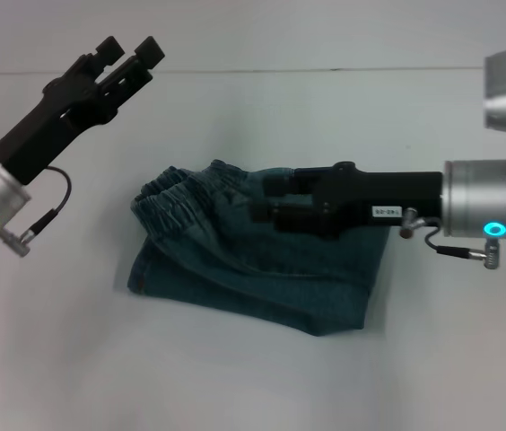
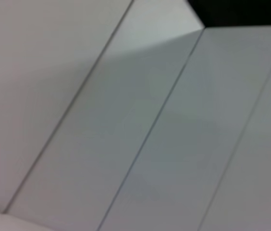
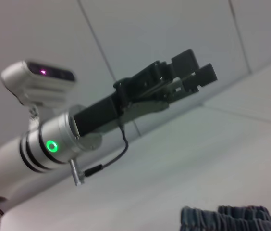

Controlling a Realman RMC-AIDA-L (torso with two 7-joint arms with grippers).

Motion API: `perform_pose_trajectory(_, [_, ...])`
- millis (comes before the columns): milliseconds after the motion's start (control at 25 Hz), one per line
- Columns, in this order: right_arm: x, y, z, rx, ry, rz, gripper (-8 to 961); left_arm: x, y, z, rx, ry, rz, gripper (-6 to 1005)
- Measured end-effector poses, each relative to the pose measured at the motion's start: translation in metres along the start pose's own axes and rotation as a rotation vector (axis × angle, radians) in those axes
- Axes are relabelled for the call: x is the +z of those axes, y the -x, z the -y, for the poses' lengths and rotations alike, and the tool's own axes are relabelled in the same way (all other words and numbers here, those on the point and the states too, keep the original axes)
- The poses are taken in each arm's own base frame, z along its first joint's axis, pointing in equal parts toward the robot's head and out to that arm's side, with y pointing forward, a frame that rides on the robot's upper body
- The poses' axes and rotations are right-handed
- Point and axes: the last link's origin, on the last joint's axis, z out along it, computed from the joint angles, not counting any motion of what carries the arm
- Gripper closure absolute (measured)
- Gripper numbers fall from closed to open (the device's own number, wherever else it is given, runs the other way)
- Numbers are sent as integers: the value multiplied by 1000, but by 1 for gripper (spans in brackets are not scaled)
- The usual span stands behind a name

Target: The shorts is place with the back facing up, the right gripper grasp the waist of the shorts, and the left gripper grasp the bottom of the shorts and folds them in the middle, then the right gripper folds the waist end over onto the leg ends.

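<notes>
The blue denim shorts [image 1: 235, 269] lie folded on the white table, their gathered waist [image 1: 165, 193] at the left end and the leg ends toward the right. My right gripper [image 1: 262, 199] reaches in from the right, well above the upper part of the shorts, open, with its fingertips just short of the waist. The waist's ruffled edge [image 3: 231, 215] also shows in the right wrist view. My left gripper [image 1: 130, 52] is raised at the far left, away from the shorts, open and holding nothing. It appears again as the left gripper [image 3: 195, 67] in the right wrist view.
The white table [image 1: 253, 377] extends on all sides of the shorts. The left wrist view holds only pale wall panels [image 2: 135, 125] with seams.
</notes>
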Motion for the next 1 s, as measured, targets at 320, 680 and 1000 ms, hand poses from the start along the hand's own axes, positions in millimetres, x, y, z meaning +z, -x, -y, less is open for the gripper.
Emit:
perform_pose_trajectory(320, [-46,-16,-3,-33,-7,125,354,-32,8,-14,-84,61,-30,122])
perform_pose_trajectory(680, [-89,-37,-3,-35,-33,111,108,-58,34,-33,-132,144,87,123])
perform_pose_trajectory(1000, [-97,-54,-16,-18,79,-21,69,-72,44,-42,-113,207,197,126])
